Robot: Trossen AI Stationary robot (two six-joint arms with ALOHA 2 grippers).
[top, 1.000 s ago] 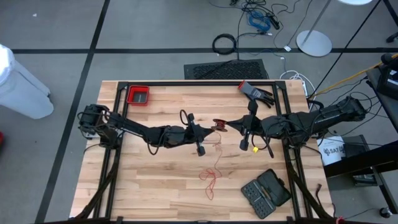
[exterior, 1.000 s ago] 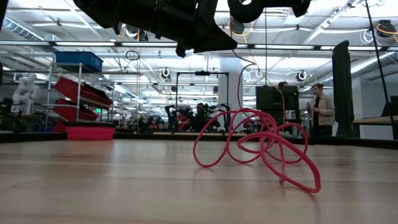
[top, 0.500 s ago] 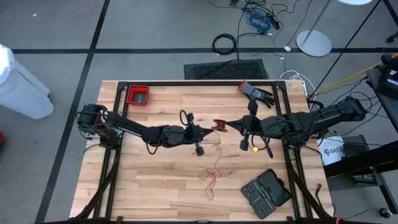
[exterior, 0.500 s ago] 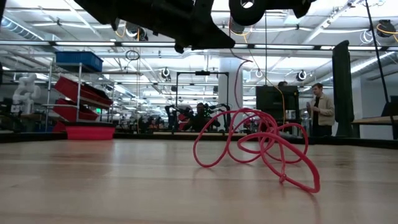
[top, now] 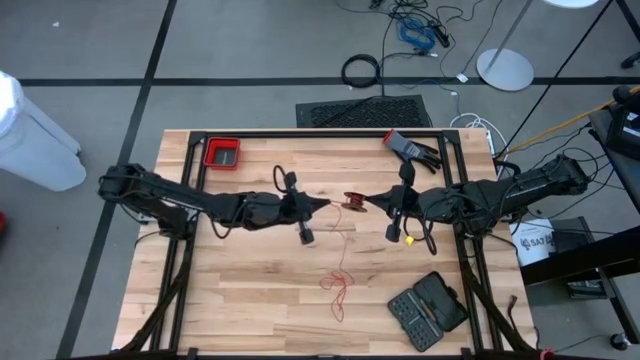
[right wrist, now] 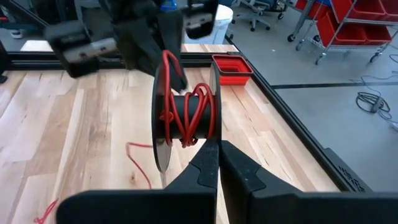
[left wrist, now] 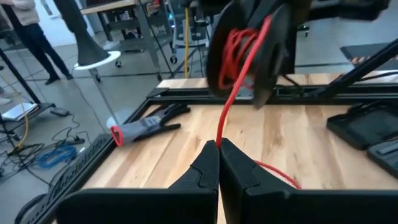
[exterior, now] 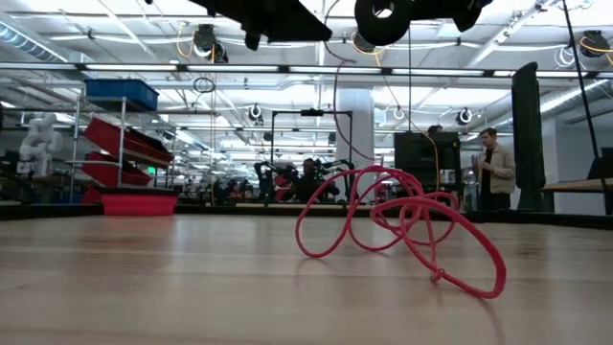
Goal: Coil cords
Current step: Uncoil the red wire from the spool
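The thin red cord is partly wound on a small black spool that hangs above the table's middle. From the spool the cord drops to a loose tangle of loops lying on the wood, seen close up in the low view. My left gripper is just left of the spool, shut on the cord. From the right, my right gripper is shut on the spool. My left gripper pinches a single strand of the red cord between its two fingertips, coming about level from the table's left. The strand runs taut from the tips up to the spool. My right gripper pinches the lower rim of the spool's nearer flange between its fingers, coming from the table's right and slanting slightly down. The spool is lifted clear of the table, its flanges upright.
A red bin sits at the far left of the table, and a grey and black glove with a red cuff at the far right. An open black tool case lies at the near right. A person stands in the room behind.
My left gripper has drawn back toward the table's left edge and risen, away from the spool, with the cord between its tips. The strand now stretches longer between it and the spool. The loops on the table have shifted a little.
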